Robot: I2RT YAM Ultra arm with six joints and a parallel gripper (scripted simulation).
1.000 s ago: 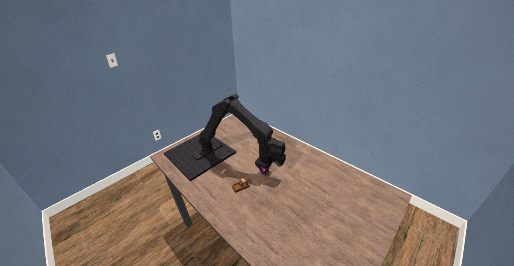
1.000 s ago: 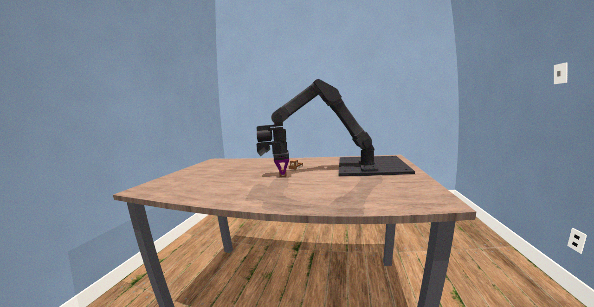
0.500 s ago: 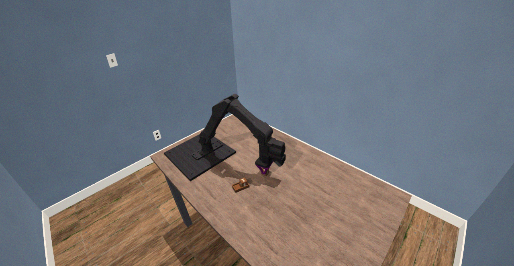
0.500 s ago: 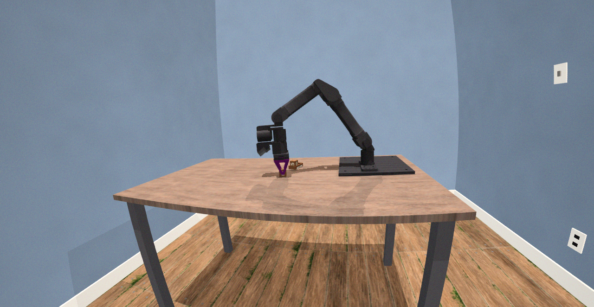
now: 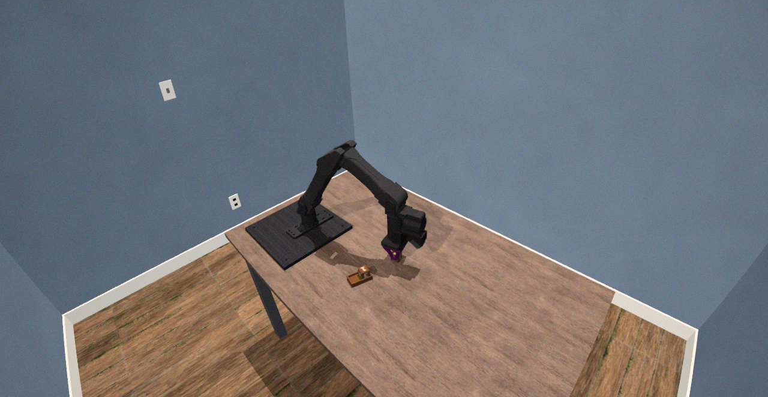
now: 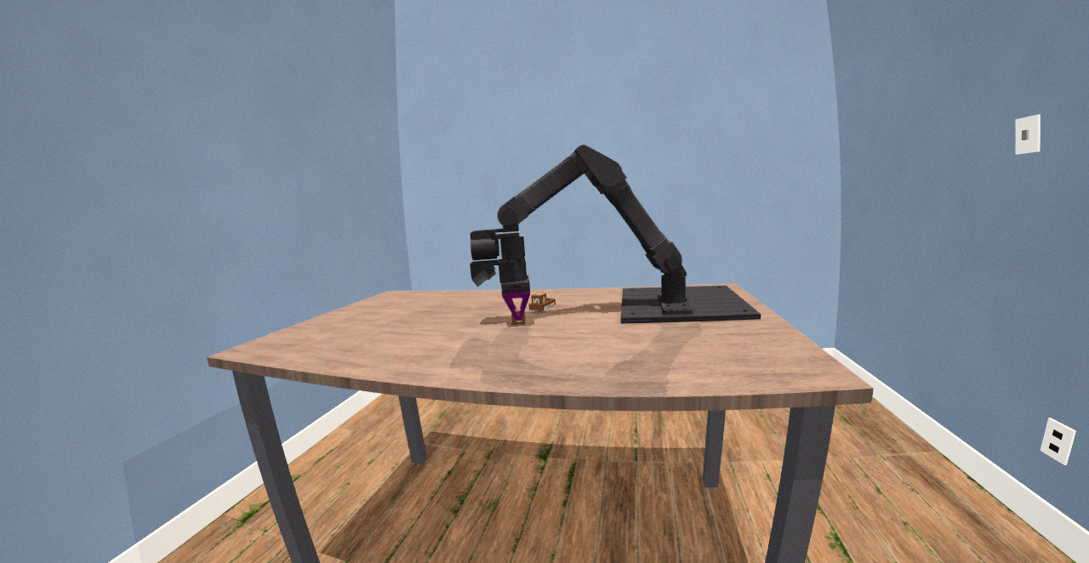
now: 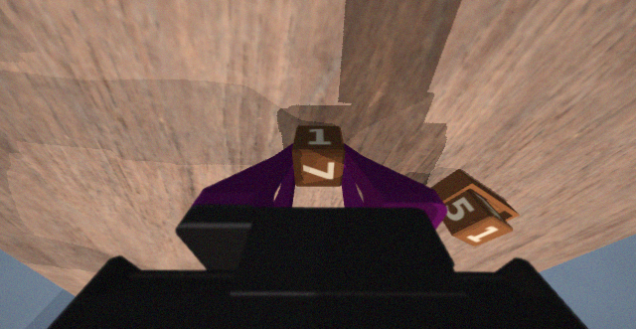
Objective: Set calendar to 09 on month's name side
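My gripper, with purple fingers pointing down, is shut on a brown cube. That cube shows a 7 on its upper face and a 1 on a side face in the wrist view. It is on or just above the table. A second brown cube stands in the right end of the small brown tray in the top view. It shows a 1 on top and a 5 on one side. The tray's other end holds no cube. The month's name is not readable.
The arm stands on a black base plate at one end of the wooden table. The tray lies close beside the gripper, at the right in the wrist view. Blue walls stand behind the table.
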